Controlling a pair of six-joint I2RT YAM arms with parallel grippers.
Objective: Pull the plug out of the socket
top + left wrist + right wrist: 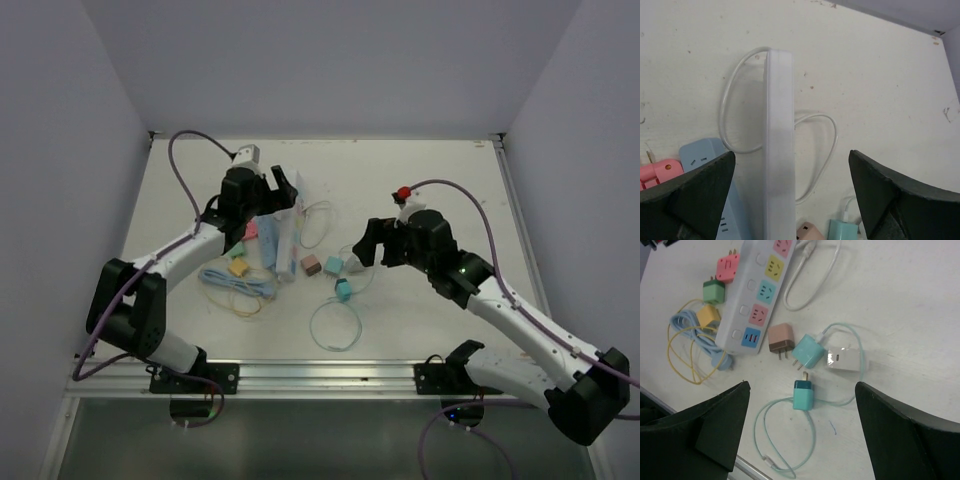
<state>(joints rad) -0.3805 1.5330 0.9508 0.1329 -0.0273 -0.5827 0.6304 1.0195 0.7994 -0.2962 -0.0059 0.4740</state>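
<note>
The socket is a white power strip (pixel 760 290) with coloured outlets, none of them with a plug in it. In the left wrist view the power strip (pixel 777 150) shows edge-on between my wide-open fingers, nearer the left one and touching neither. My left gripper (pixel 278 197) hovers over the strip's far end. A teal plug (pixel 803 394) with a looped teal cable lies loose on the table, apart from the strip. Above it my right gripper (pixel 800 435) stands open and holds nothing.
Loose plugs lie beside the strip: brown (pixel 781 337), teal (pixel 809 351), a white adapter (pixel 844 360), pink (pixel 727 267), green (pixel 713 291) and yellow (pixel 708 315). Coiled blue and yellow cables (pixel 690 332) lie left of it. A blue strip (pixel 705 155) lies alongside.
</note>
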